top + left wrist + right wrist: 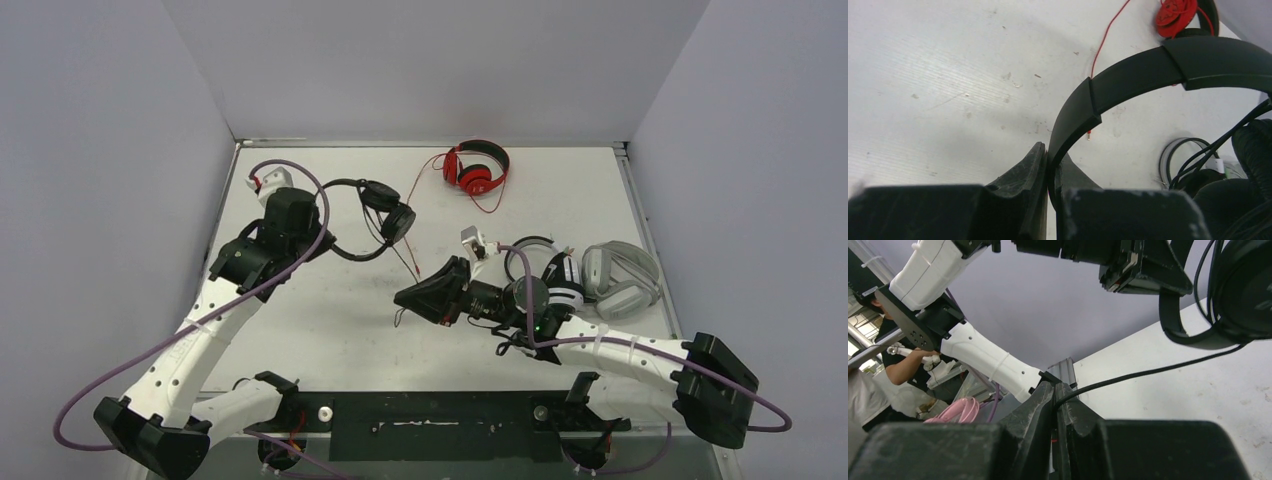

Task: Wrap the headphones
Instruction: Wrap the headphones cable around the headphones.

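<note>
Black headphones [398, 222] sit far-left of centre, with the left gripper [1050, 167] clamped narrow on the headband [1128, 75]. The right gripper [1055, 402] is pinched shut on their black cable [1148, 371], nearer and to the right. This looks like the winding step: run the cable lightly taut, loop it round the band, left arm as anchor. Avoid the red set [477, 167] and its lead far-centre, and the grey set [622, 275] on the right. Best open room is near-centre table [330, 330]. The left wall [120, 200] is close.

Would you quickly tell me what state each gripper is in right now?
Left gripper: shut on the headband of the black headphones.
Right gripper: shut on the black cable.
</note>
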`<state>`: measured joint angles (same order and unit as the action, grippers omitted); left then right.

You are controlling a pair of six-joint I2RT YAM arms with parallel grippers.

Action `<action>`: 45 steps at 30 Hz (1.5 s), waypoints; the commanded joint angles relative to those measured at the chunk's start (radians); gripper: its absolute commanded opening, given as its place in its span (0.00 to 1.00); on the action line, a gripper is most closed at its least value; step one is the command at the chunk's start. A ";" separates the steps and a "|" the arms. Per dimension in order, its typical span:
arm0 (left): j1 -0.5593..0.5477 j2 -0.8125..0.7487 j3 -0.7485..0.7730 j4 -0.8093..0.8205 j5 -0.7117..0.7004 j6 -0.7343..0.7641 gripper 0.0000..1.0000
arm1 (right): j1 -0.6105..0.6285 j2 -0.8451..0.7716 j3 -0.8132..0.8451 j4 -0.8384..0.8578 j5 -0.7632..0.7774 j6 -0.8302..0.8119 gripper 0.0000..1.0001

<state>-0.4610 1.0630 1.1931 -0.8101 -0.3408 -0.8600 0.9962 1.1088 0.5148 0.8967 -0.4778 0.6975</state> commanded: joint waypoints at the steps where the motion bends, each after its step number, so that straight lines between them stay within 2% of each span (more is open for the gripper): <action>1: 0.004 -0.023 -0.021 0.035 -0.132 0.048 0.00 | 0.005 0.015 0.107 -0.027 0.031 -0.008 0.08; 4: 0.004 -0.011 -0.042 0.039 -0.162 0.084 0.00 | 0.005 0.045 0.178 -0.113 0.027 -0.028 0.12; 8: 0.002 0.011 -0.060 0.043 -0.196 0.115 0.00 | 0.001 0.101 0.256 -0.187 0.015 -0.023 0.12; 11: -0.003 0.020 -0.084 0.066 -0.198 0.129 0.00 | -0.005 0.149 0.281 -0.172 0.008 0.012 0.08; 16: -0.029 0.042 -0.118 0.107 -0.186 0.150 0.00 | -0.038 0.211 0.337 -0.165 -0.032 0.051 0.09; 19: -0.064 0.072 -0.115 0.121 -0.174 0.215 0.00 | -0.085 0.226 0.374 -0.195 -0.068 0.065 0.09; 21: -0.094 0.094 -0.107 0.121 -0.178 0.267 0.00 | -0.134 0.232 0.403 -0.254 -0.105 0.049 0.09; 25: -0.143 0.121 -0.100 0.123 -0.183 0.349 0.00 | -0.223 0.248 0.466 -0.472 -0.176 -0.038 0.00; 30: -0.168 0.188 -0.055 0.091 -0.111 0.482 0.00 | -0.312 0.314 0.549 -0.713 -0.311 -0.175 0.00; 38: -0.223 0.313 0.041 -0.024 -0.133 0.642 0.00 | -0.472 0.339 0.568 -0.852 -0.453 -0.268 0.01; 41: -0.234 0.339 0.050 -0.026 -0.058 0.661 0.00 | -0.496 0.346 0.571 -0.886 -0.463 -0.302 0.02; 45: -0.235 0.368 0.074 -0.044 0.204 0.698 0.00 | -0.526 0.366 0.592 -0.971 -0.513 -0.384 0.03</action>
<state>-0.6857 1.4101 1.2098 -0.7902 -0.3805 -0.2478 0.5091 1.4681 1.0332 -0.0406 -0.9409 0.4282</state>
